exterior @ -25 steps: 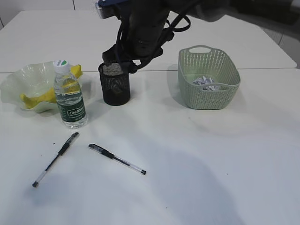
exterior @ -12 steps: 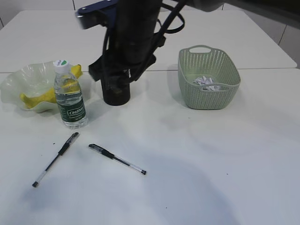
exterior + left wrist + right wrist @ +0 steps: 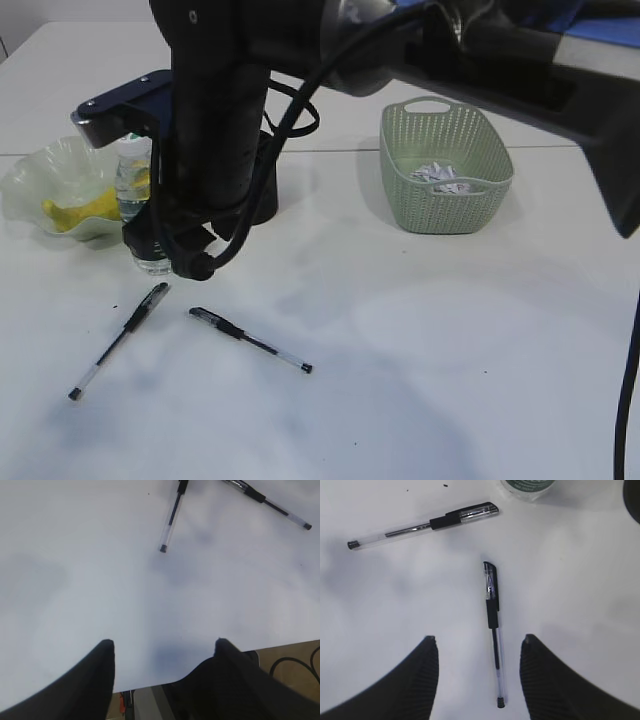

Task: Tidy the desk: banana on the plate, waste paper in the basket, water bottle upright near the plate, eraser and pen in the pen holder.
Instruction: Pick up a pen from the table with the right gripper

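Right wrist view: two clear black-capped pens lie flat on table

Bare table surrounds the nearer pen; water bottle stands beyond its cap end.

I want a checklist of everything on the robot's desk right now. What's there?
Surface: white table, bare in front.
Job's things: two pens lying flat; banana in the plate; water bottle upright beside it, partly hidden; crumpled paper in the green basket; pen holder mostly hidden by the arm; eraser not seen.
Clutter: nothing seen.
Grippers: right gripper over one pen, jaws open, empty; left gripper jaws open, empty.
Cables: black cables looped along the arm.
Surroundings: second white table behind.
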Controlling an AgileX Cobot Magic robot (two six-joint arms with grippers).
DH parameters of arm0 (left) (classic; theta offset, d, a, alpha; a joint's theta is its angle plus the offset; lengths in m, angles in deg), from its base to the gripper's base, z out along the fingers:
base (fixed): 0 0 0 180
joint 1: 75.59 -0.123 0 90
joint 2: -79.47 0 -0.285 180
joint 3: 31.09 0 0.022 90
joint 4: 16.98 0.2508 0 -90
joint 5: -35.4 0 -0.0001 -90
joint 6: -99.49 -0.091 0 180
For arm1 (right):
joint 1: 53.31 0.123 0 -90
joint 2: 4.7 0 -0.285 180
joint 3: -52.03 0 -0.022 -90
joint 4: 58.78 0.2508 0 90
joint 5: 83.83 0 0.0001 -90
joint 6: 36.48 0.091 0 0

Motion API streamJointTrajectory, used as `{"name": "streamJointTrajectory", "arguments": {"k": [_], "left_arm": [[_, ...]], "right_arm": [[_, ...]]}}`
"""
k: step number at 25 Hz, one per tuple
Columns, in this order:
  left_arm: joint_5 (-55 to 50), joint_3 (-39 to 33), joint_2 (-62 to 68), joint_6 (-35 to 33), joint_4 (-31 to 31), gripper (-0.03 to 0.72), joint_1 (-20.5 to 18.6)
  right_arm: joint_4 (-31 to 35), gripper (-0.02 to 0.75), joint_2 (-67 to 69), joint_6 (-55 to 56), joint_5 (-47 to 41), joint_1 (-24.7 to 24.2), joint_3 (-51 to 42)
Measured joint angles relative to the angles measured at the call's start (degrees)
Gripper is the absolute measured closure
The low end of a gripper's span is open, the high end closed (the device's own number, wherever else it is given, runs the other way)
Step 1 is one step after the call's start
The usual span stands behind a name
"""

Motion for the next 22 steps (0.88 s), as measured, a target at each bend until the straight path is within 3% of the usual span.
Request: {"name": "streamJointTrajectory", "arguments": {"k": [22], "left_arm": [[2.0, 0.0, 0.0, -0.3, 0.0, 0.244, 0.0]], "right_arm": [[-1.6, 0.363, 10.1, -0.9, 0.2, -2.6, 0.0]]}}
